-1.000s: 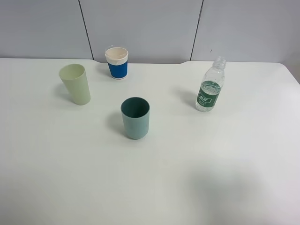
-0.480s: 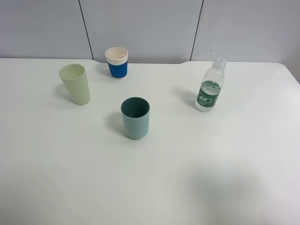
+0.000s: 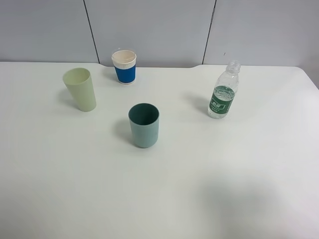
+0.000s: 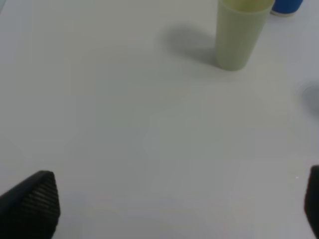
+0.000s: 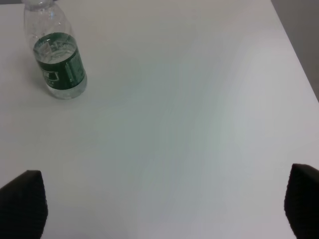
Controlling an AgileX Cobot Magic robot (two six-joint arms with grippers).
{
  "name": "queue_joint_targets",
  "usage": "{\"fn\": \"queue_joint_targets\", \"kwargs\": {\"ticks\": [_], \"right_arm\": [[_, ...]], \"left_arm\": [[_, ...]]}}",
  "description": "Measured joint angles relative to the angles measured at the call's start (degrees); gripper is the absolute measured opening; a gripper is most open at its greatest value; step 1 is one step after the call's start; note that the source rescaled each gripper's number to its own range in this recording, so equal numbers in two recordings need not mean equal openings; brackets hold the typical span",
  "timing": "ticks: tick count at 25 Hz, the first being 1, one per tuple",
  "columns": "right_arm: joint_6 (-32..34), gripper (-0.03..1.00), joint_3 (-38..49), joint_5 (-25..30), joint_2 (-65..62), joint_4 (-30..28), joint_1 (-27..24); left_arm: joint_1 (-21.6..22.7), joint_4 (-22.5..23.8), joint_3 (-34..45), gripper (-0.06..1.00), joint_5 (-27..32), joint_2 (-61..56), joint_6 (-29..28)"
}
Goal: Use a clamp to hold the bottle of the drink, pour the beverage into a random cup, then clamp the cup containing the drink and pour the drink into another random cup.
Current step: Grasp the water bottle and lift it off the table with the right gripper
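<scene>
The clear bottle (image 3: 223, 94) with a dark green label stands upright at the right of the table, with no cap showing on its ridged neck. The right wrist view shows the bottle (image 5: 57, 59) well ahead of my right gripper (image 5: 163, 204), which is open with only bare table between its black fingertips (image 5: 22, 204). The teal cup (image 3: 144, 125) stands mid-table. The blue-sleeved paper cup (image 3: 124, 66) stands at the back. My left gripper (image 4: 172, 209) is open and empty over bare table. Neither arm shows in the high view.
A pale yellow-green tumbler (image 3: 80, 89) stands at the left, also in the left wrist view (image 4: 239, 32) ahead of the open fingers, with the paper cup's base (image 4: 286, 5) behind it. The white table (image 3: 224, 174) ends at a grey panelled wall.
</scene>
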Motion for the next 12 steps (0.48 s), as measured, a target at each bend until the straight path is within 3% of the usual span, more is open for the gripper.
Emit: {"fn": "queue_joint_targets", "kwargs": {"ticks": [12], "right_arm": [[0.0,0.88,0.0,0.0,0.0,0.0,0.0]], "left_arm": [[0.0,0.0,0.0,1.00,0.0,0.0,0.0]]}}
